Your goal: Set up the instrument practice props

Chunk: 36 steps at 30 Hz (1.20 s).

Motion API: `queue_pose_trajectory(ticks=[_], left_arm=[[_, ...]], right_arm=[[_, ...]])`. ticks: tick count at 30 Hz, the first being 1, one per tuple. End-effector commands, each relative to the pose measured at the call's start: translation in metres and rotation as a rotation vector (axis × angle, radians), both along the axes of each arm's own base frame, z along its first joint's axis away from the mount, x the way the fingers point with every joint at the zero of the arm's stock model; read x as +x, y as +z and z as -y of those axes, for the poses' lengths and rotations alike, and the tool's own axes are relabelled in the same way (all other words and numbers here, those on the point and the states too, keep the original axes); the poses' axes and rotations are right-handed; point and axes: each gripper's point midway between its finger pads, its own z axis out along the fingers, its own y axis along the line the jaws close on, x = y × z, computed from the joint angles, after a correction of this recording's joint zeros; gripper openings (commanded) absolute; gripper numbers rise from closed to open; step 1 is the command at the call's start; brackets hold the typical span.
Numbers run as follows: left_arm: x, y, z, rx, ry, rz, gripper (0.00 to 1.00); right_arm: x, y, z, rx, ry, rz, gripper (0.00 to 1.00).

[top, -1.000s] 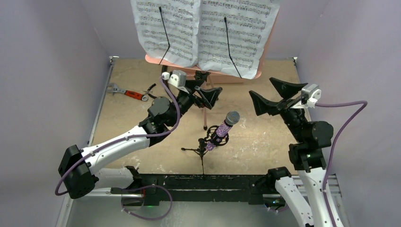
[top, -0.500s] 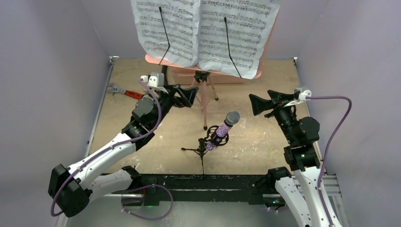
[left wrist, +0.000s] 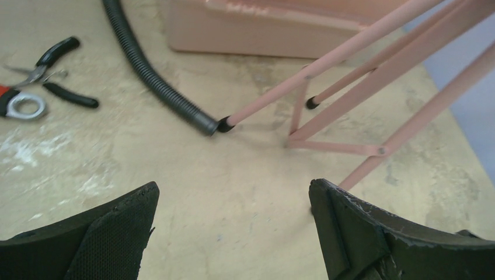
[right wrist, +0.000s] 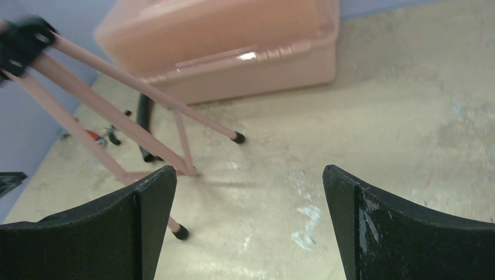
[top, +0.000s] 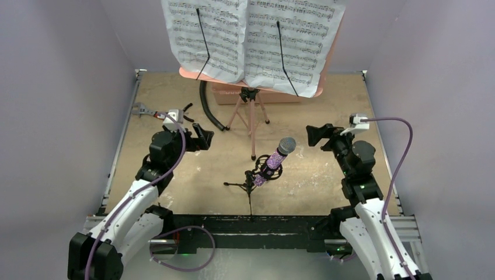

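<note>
left claw (top: 203, 135) and right claw (top: 313, 135), agape, flank microphone (top: 275, 157).

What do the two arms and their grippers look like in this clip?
The left arm and right arm have white links with black joints. The left gripper and right gripper each have two broad black wedge-shaped fingers. A purple cable runs along each arm to a white camera at the wrist.

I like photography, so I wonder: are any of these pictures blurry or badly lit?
Top view: sharp, evenly lit, sheet-music pages cut off at the top edge. Left wrist view: fairly crisp, pliers clear. Right wrist view: softer, music stand smeared at upper left.
</note>
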Motion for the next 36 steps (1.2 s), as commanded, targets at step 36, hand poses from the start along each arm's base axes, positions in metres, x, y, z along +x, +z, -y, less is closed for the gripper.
queue_pose_trajectory(ticks=[36], left_arm=[[0.063, -0.093, -0.125, 0.38, 0.28, 0.278, 0.99]], right_arm=[[0.059, -0.094, 0.038, -0.385, -0.183, 0.245, 0.97]])
